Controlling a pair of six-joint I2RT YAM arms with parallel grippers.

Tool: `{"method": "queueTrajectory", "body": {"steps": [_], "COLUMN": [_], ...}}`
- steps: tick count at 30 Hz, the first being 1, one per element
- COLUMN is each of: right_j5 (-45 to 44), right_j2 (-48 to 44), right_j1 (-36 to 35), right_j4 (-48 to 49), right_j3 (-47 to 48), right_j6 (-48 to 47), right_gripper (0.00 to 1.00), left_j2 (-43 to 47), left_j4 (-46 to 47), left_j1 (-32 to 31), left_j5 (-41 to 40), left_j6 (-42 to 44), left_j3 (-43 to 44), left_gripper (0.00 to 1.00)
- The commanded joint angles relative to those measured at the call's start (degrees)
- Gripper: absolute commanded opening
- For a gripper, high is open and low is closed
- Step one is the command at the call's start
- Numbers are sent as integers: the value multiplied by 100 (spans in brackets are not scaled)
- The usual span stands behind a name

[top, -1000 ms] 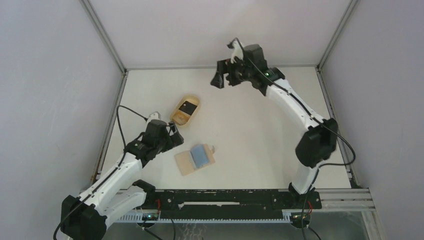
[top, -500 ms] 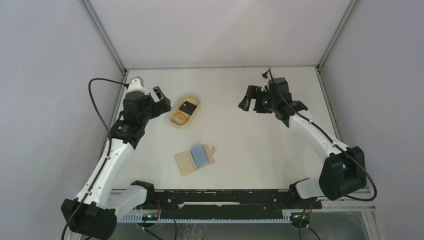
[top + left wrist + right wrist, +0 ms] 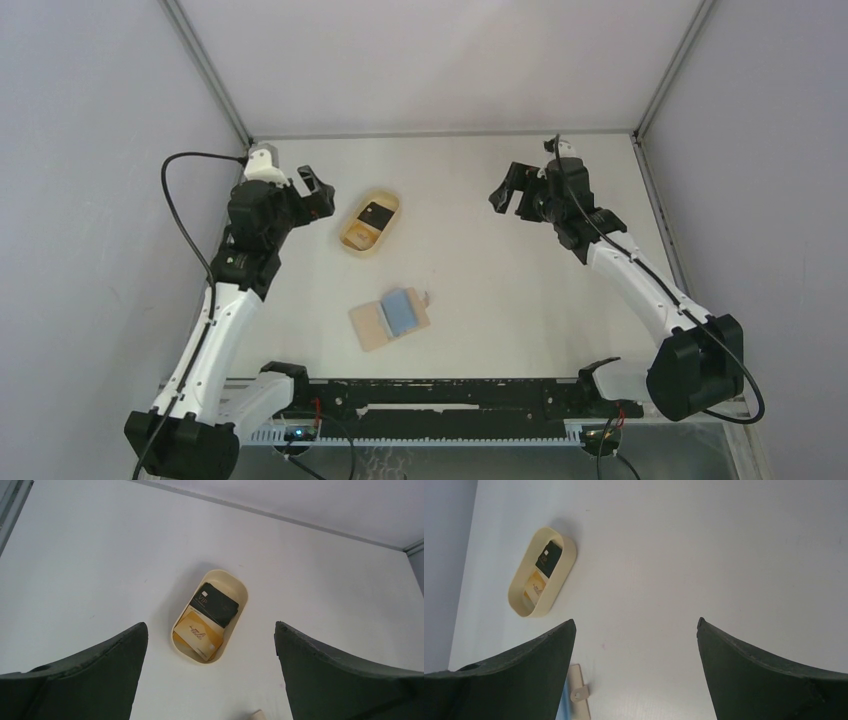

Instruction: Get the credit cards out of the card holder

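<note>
- The left arm has pulled away toward the back wall, off the card holder (image 3: 368, 328).
- The left fingers (image 3: 85, 680) and right fingers (image 3: 509, 675) are spread wide, empty.
- The holder lies near the front edge, long axis slanted, probably nearer the left fingers.
- The black and yellow credit cards rest in the cream tray.

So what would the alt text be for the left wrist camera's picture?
A cream oval tray holding a black card and a yellow card lies on a white table, seen from above between the two dark fingers of the robot's open left pincer, which holds nothing.
</note>
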State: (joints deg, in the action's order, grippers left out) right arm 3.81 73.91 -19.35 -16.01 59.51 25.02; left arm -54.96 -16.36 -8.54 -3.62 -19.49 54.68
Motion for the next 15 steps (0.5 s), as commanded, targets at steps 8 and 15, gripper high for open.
{"method": "queueTrajectory", "body": {"steps": [8,15], "right_j5": [-174,42], "right_j2": [-175,-151], "right_j1": [-27,-92], "right_j4": [210,288], "right_j3": [75,85], "right_j6": [-110,-196], "right_gripper": [100,100], "left_j2": [84,80], "left_j4": [697,712], "left_j1": [80,80], "left_j5": [628,714], "left_j6": [243,277], "left_j3": [13,5], "left_gripper": [100,100]}}
